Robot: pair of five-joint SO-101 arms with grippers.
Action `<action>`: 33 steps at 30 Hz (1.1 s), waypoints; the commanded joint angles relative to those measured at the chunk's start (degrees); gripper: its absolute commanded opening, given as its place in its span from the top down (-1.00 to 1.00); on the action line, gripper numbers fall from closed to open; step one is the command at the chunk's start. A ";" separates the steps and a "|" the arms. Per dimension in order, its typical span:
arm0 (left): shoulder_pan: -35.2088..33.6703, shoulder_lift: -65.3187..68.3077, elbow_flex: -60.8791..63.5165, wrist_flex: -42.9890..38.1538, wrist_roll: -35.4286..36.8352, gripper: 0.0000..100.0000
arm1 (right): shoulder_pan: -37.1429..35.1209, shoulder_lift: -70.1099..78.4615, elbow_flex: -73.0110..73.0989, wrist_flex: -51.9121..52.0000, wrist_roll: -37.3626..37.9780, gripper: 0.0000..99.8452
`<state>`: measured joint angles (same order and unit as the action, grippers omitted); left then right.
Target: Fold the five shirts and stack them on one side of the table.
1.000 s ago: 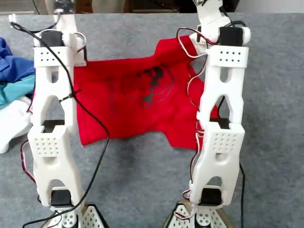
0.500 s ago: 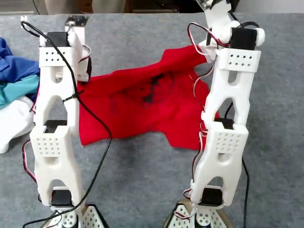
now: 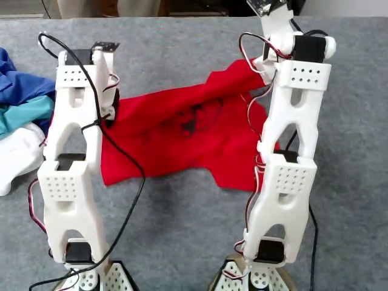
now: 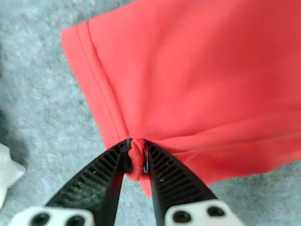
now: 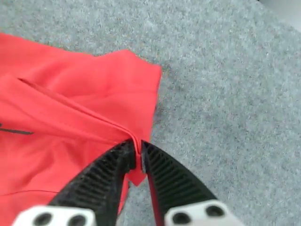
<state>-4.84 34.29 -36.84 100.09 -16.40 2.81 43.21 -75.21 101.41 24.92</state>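
From above, a red cotton shirt with a dark printed emblem (image 3: 182, 136) lies across the grey felt desk (image 3: 182, 242) between the white left arm (image 3: 70, 151) and the white right arm (image 3: 291, 139). Its far edge is raised at both ends. A heap of blue, teal and white shirts (image 3: 21, 115) sits at the desk's left edge.

In the left wrist view, the left gripper (image 4: 136, 157) has its black ribbed fingers pinching a fold of the shirt's hem.

In the right wrist view, the right gripper (image 5: 138, 157) pinches a seamed edge near a corner.
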 commanded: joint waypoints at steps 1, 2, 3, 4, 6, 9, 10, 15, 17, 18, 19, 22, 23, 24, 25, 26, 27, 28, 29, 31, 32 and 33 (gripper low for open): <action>0.26 -7.16 4.75 0.62 0.97 0.96 | 0.84 -3.65 5.14 1.05 -0.53 0.99; 0.44 -7.96 6.33 0.53 0.88 0.96 | 0.40 -5.32 7.78 1.05 -0.53 0.99; 0.62 -8.57 7.82 0.18 0.88 0.96 | -0.22 -7.08 10.95 0.97 -0.44 0.99; 0.70 -9.10 9.49 -0.62 1.05 0.96 | -0.66 -8.92 14.02 0.88 -0.35 0.99; 0.70 -9.63 12.84 -3.08 1.05 0.96 | -0.92 -11.82 19.47 0.44 -0.44 0.99; 0.88 -9.80 16.09 -4.48 1.05 0.96 | 0.31 -14.90 26.77 -2.81 -0.44 0.99; 0.88 -9.80 16.70 -4.57 1.05 0.96 | 0.84 -15.69 29.14 -3.52 -0.18 0.99; 0.44 -9.80 18.64 -6.59 1.05 0.96 | 2.15 -19.91 40.75 -5.80 0.88 0.99; 0.26 -9.80 19.08 -8.35 1.05 0.96 | 2.42 -22.99 46.55 -8.53 1.05 0.99; 0.26 -9.80 19.16 -8.62 1.05 0.96 | 2.42 -25.01 49.71 -10.02 1.14 0.99; 0.35 -9.80 19.25 -8.62 1.05 0.96 | 2.42 -27.12 53.05 -11.69 1.14 0.99; 0.62 -9.80 19.25 -8.53 0.97 0.96 | 2.68 -33.98 64.04 -16.97 1.14 0.99; 0.62 -9.80 19.25 -8.44 0.88 0.96 | 3.12 -36.09 67.56 -18.64 1.14 0.99; 0.62 -9.80 19.34 -8.53 0.79 0.96 | 3.47 -37.85 70.81 -20.48 1.14 0.99; 0.70 -9.80 19.60 -8.62 0.44 0.96 | 4.09 -39.43 73.71 -22.24 1.14 0.99; 0.79 -9.80 19.96 -8.70 -0.70 0.96 | 4.88 -40.75 76.35 -24.00 0.88 0.99; 0.79 -9.80 20.22 -8.70 -1.58 0.96 | 5.67 -41.71 78.29 -25.14 0.88 0.99; 0.79 -9.80 20.22 -8.44 -2.02 0.96 | 6.37 -42.33 79.52 -25.67 0.88 0.99; 0.70 -9.80 20.31 -8.44 -2.20 0.96 | 7.08 -42.59 80.31 -25.85 0.88 0.99; 0.35 -9.80 20.31 -8.44 -3.52 0.96 | 8.92 -42.42 80.66 -25.93 1.14 0.99; 0.35 -9.80 20.22 -8.35 -4.04 0.96 | 9.98 -42.15 80.48 -26.02 1.14 0.99; 0.35 -9.98 19.87 -8.00 -4.40 0.96 | 10.86 -42.07 80.40 -26.02 1.32 0.99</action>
<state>-4.48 28.04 -16.53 92.00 -19.56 10.55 4.35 4.97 76.44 25.45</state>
